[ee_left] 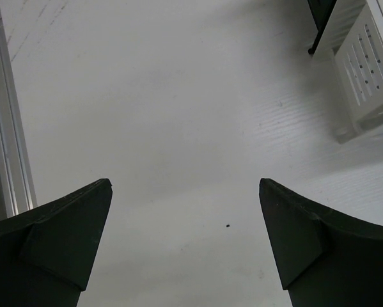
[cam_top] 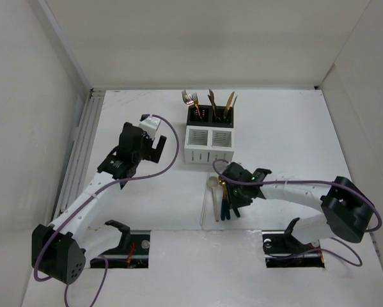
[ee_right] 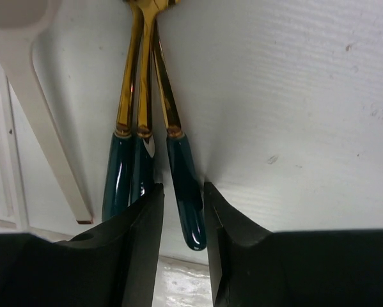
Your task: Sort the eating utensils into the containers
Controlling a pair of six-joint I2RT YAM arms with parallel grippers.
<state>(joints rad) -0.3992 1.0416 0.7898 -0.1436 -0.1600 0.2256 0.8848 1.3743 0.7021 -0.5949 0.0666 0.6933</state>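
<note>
Right wrist: right claw (ee_right: 183, 211) straddles one green-handled gold utensil (ee_right: 185, 179) on tabletop (ee_right: 293, 96), can't tell if gripping. Left claw (ee_left: 185, 192) wide open, empty, left of white slotted caddy (ee_left: 370, 70).

The left arm (cam_top: 89, 198) and right arm (cam_top: 293, 190) are showing white links, black joint housings and a purple cable (cam_top: 176, 144) each. A green light (cam_top: 252, 177) is glowing by the right hand (cam_top: 233, 203), its fingers (ee_right: 114, 256) black.
</note>
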